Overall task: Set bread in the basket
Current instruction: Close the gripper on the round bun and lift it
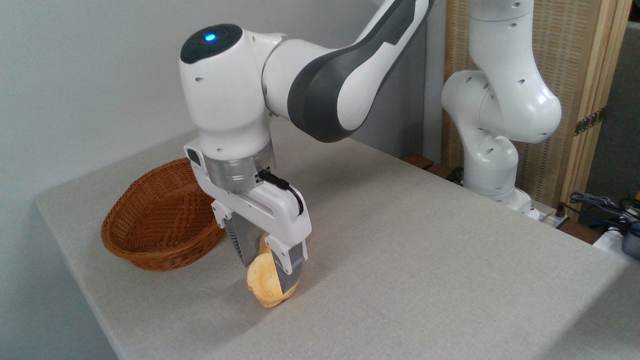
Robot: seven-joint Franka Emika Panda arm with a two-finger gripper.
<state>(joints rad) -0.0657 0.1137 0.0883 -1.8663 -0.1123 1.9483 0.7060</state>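
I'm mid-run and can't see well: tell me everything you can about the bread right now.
The bread is a long, lumpy loaf, golden-orange with a paler face, turned on edge rather than flat. The gripper is open around it, fingers not gripping it. Its lower edge is at or just above the table. It sits right of the basket, outside it.

Basket (160, 220) on table (425, 260), far left. Bread (262, 282) right of basket, nearer camera, apart, between fingers (292, 267).

A plain pale grey wall (85, 75) fills nine to twelve o'clock behind the grey cloth-covered counter (425, 250), a wood-framed woven-reed screen (575, 60) at two o'clock.
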